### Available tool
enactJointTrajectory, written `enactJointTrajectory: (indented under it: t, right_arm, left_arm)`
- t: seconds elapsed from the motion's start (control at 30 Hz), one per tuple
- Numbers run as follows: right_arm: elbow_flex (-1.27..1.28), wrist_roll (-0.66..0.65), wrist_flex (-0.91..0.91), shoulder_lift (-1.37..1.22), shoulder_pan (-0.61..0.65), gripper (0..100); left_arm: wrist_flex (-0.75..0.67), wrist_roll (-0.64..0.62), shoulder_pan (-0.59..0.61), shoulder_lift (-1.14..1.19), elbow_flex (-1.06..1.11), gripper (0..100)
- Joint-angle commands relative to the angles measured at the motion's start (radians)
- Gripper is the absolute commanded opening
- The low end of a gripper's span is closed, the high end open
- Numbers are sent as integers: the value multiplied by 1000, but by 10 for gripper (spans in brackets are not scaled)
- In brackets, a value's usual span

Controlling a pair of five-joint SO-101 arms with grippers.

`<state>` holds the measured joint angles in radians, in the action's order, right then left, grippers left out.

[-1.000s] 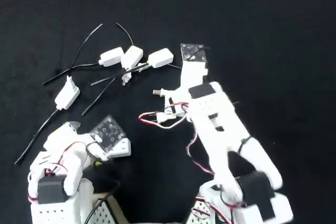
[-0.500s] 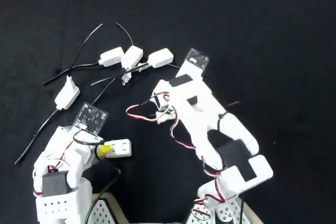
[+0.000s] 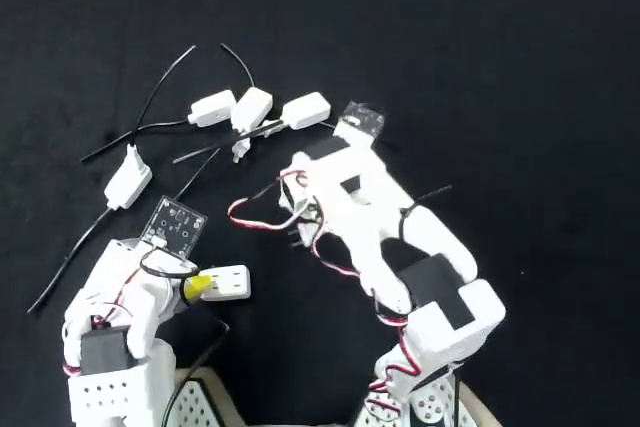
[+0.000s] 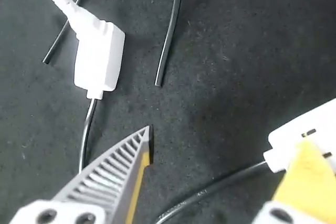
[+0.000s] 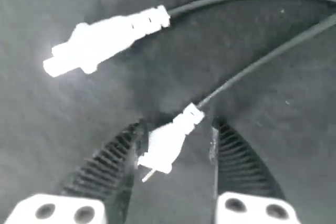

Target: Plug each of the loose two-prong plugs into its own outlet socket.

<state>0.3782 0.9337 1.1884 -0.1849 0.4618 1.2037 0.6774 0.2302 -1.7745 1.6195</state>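
Note:
Three white outlet sockets lie close together at the back left of the black table (image 3: 540, 147), and a fourth socket (image 3: 128, 179) lies apart, nearer the left arm. A white outlet socket (image 3: 230, 282) rests at the front, touching the yellow finger (image 3: 200, 287) of my left gripper (image 4: 226, 140), which is open. That socket (image 4: 302, 132) shows two slots. The lone socket (image 4: 97, 56) lies ahead of the left gripper. My right gripper (image 5: 176, 129) is open, its fingers on either side of a small plug (image 5: 165, 145) lying on the table. Another plug (image 5: 105, 40) lies beyond it.
Thin black cords (image 3: 150, 107) trail from the sockets across the left half of the table. The right arm (image 3: 370, 207) stretches over the table's middle, with loose red and white wires (image 3: 260, 217) hanging beside it. More cords (image 4: 170, 30) cross the cloth near the left gripper.
The right arm has swung left toward the cluster of sockets. The left arm turned its wrist early on, bringing its yellow finger against the socket, then kept still.

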Motion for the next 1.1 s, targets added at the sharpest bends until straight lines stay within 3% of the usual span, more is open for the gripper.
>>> enactJointTrajectory:
  t: [0.0, 0.2, 0.3, 0.43, 0.7, 1.07]
  right_arm:
    - [-150, -38, 137, 5, -26, 194]
    - [-259, -32, 155, 4, -71, 100]
    - [-268, 3, 109, 2, -87, 118]
    - [-269, 143, 6, 2, -146, 120]
    - [-232, 276, -120, -88, -124, 121]
    - [-226, 296, -160, -163, -107, 121]
  left_arm:
    - [-3, 14, 1, 11, 19, 395]
    - [-3, 14, 1, 11, 21, 395]
    - [-3, 14, 1, 11, 21, 395]
    - [-3, 14, 5, 11, 21, 395]
    - [-3, 14, 5, 11, 21, 395]
    - [-25, 12, 7, 11, 31, 395]
